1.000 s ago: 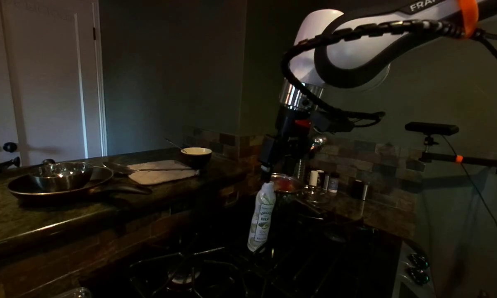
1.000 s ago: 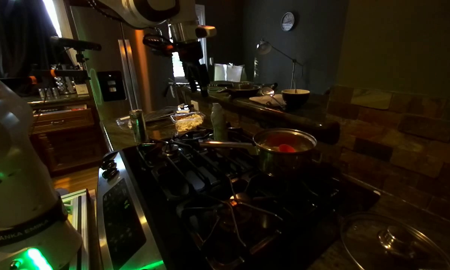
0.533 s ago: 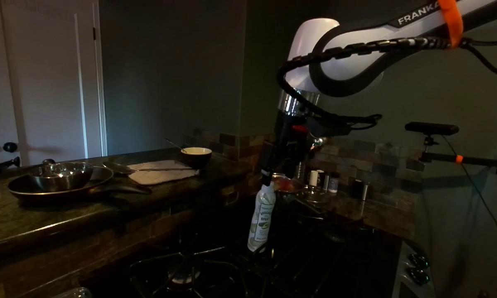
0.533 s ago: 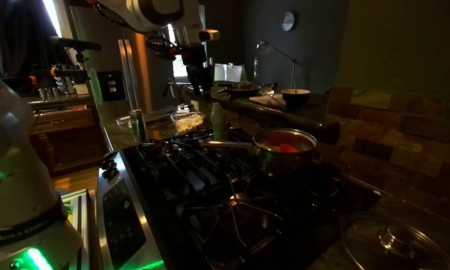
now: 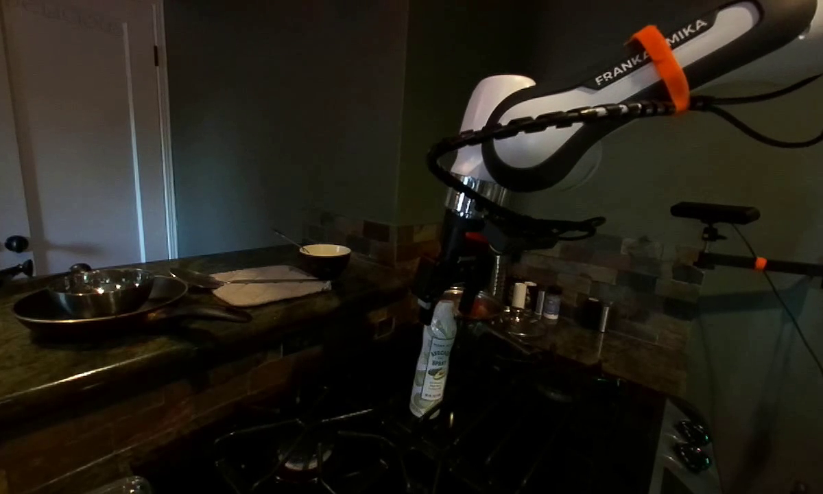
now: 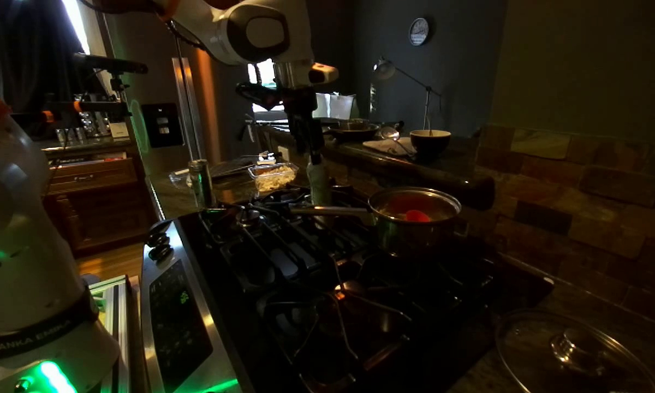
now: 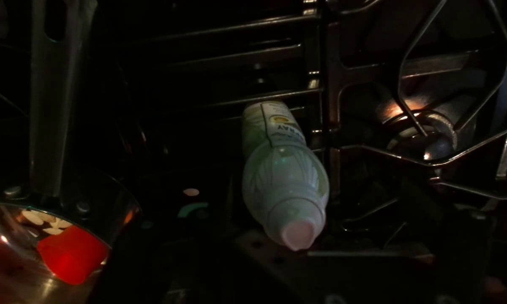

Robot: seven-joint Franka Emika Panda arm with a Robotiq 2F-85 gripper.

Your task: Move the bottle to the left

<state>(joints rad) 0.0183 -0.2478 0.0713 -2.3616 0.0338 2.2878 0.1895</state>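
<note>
One slim, tall, whitish plastic bottle (image 5: 434, 363), its pale green patterned label reading "SPRAY": it is standing upright on the black gas-stove desk (image 6: 234, 316), nearer the edge along the raised dark stone counter (image 5: 96, 363) than the edge carrying the black, steel-framed control panel (image 6: 177, 327).

One pair of black mechanical fingers (image 5: 426, 312): they are standing wide apart, one to each side of the bottle's top in an exterior view; the dimness is hiding whether they are touching it.

One white-and-black jointed arm (image 5: 549, 130): it is reaching down above the bottle.

One silver metal saucepan (image 6: 409, 237) with a long handle: it is sitting toward the edge opposite the control panel, apart from the bottle, and is holding a bright red object (image 7: 74, 255) and pale pieces (image 7: 53, 221).

Several round dark knobs (image 6: 160, 250): they are sitting at a corner of the desk, on the panel edge.

One clear glass lid (image 6: 573, 349) with metal rim and knob: it is lying just beside the desk, near the corner by the tiled wall (image 6: 622, 185).

One clear plastic container (image 6: 254, 174): it is standing past the desk's far edge in an exterior view.

On the raised counter: one dark frying pan (image 5: 103, 324) is holding a shiny metal bowl (image 5: 110, 298); one whitish flat pad (image 5: 267, 295) is lying near a dark bowl (image 5: 326, 264).
</note>
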